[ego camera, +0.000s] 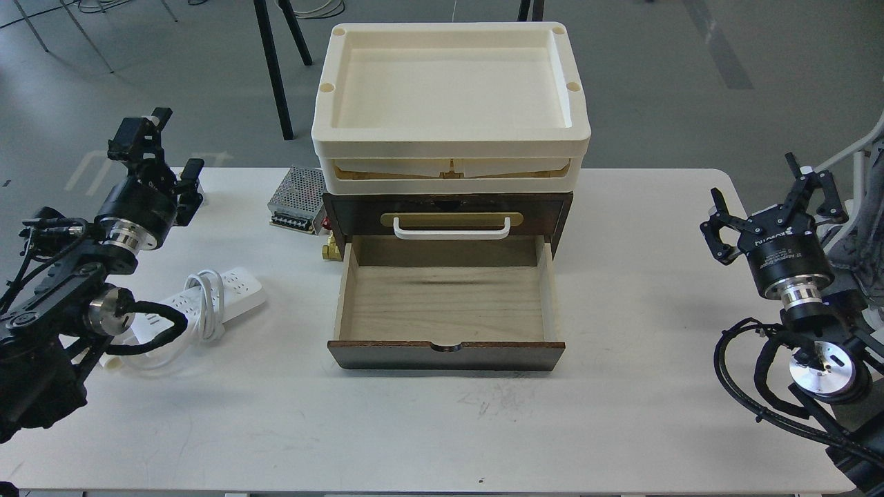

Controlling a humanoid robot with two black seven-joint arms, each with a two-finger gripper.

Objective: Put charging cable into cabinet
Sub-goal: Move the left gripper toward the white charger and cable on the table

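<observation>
Head view shows the white rectangular power strip with its white cord looped around it, the charging cable (219, 298), lying on the white table (428, 428) to the left of the dark brown wooden cabinet (447, 290). Its long axis runs diagonally, from lower left up toward the right, with one end hidden behind the left arm's cabling. The cabinet's lower light-wood drawer (445, 304) is pulled out and looks bare inside; cream plastic trays (450, 103) sit stacked on top, and a perforated metal box (298, 200) stands just beside the cabinet's left rear.

The strip lies below and right of the left pincer (166, 166) in this view, nearer the robot, so the left arm is plainly the closer one. The right pincer (770, 200) is well apart from it, on the far side of the cabinet.

The left pincer's fingers stand apart and hold nothing, touching nothing. The right pincer's fingers are likewise spread wide and empty. By my judgement, the left arm must come back and down over the strip's middle, closing across its short width.
</observation>
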